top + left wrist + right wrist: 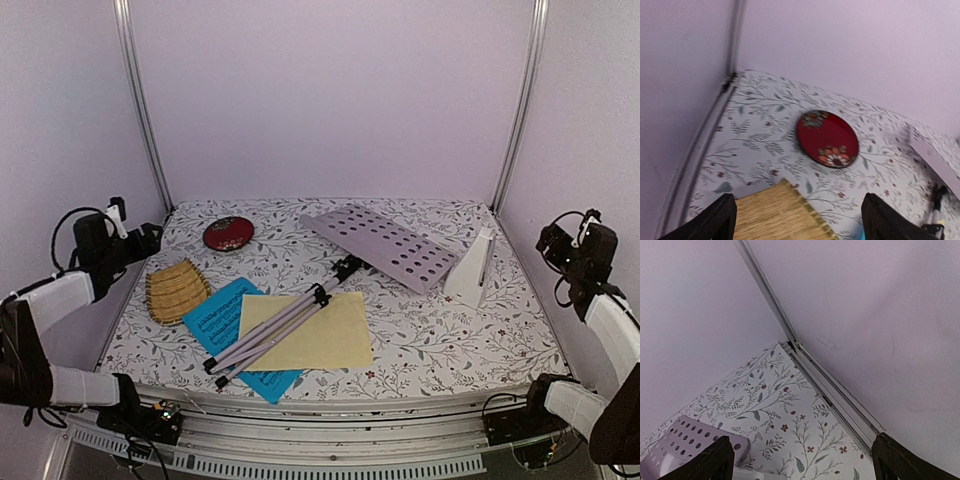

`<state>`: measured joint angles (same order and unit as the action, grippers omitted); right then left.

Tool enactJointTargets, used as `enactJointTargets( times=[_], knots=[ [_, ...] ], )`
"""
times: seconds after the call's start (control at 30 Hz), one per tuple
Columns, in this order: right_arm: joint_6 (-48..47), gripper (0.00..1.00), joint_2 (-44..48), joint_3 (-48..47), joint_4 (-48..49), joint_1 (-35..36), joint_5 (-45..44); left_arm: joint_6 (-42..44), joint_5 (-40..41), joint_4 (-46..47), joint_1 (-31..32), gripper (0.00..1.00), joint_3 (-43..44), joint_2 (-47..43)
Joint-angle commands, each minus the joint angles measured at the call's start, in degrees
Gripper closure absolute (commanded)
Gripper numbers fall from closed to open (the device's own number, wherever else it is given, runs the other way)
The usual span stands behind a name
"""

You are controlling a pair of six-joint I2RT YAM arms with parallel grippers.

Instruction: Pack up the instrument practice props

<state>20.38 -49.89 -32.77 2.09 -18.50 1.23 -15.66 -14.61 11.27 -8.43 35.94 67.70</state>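
Note:
A white perforated music-stand desk (385, 243) lies at the back centre-right; its silver tripod legs (285, 322) stretch forward across a pale-yellow sheet (310, 332) and a blue sheet (228, 320). A white pyramid metronome (474, 267) stands at the right. My left gripper (148, 238) is open and empty, raised at the left edge above the bamboo tray. My right gripper (545, 240) is open and empty, raised at the right edge. The desk's corner shows in the right wrist view (685, 445) and its edge in the left wrist view (937, 160).
A round red dish (228, 233) sits at the back left, also in the left wrist view (827, 138). A yellow woven bamboo tray (176, 290) lies at the left, below my left gripper (775, 215). Walls and metal posts (140, 100) enclose the floral table.

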Motion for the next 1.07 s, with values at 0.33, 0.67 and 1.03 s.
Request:
enactJointTargets(
  times=[0.33,0.67,1.03],
  knots=[
    [-2.6,0.04,-15.6,19.6,34.4,5.3,-3.2,5.4,14.9,29.8,-2.6,0.12,-23.9,-9.0],
    [-14.7,0.03,-20.3,22.1,53.9,9.2,11.1,8.6,13.2,38.1,1.2,0.11,-25.8,-3.8],
    [-16.2,0.03,-26.8,20.6,62.5,12.0,11.8,11.7,19.5,36.6,8.3,0.09,-21.3,3.7]
  ],
)
